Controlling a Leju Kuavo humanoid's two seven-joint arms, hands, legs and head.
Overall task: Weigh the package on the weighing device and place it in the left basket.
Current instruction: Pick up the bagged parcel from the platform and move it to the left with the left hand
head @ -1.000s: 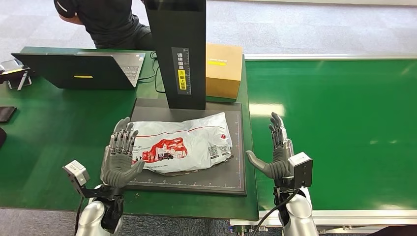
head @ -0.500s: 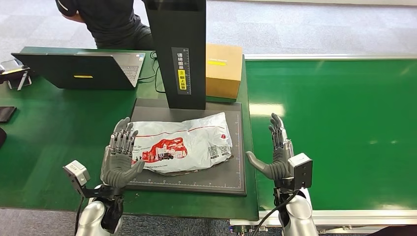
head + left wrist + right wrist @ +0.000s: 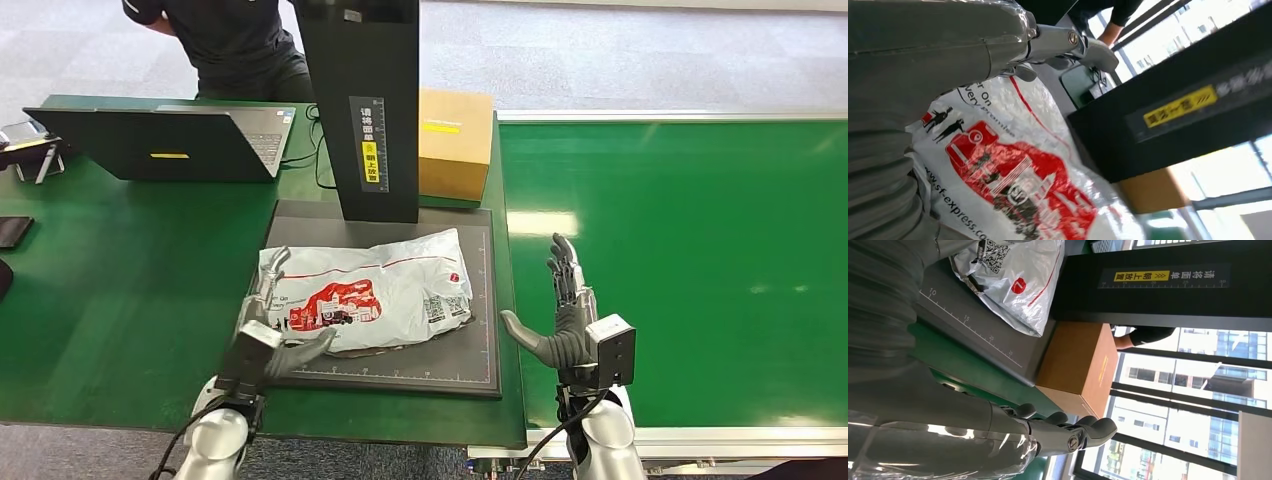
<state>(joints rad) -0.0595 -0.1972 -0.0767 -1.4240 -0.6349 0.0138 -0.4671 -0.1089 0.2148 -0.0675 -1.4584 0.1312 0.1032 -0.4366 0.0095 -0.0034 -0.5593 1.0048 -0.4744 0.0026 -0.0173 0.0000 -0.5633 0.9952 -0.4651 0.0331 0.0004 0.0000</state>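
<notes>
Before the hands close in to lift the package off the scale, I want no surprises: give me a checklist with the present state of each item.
1. SF Express package lies wholly on the weighing platform: ok.
2. Left hand at the package's edge, thumb over its near edge: ok; grip itself: cannot tell.
3. Right hand near the package: not ok, it stands open, apart, over the green table beside the platform.
4. Black column clear of the package: ok, behind it.
5. Left basket ready: cannot tell.
6. Weight reading taken: cannot tell.
</notes>
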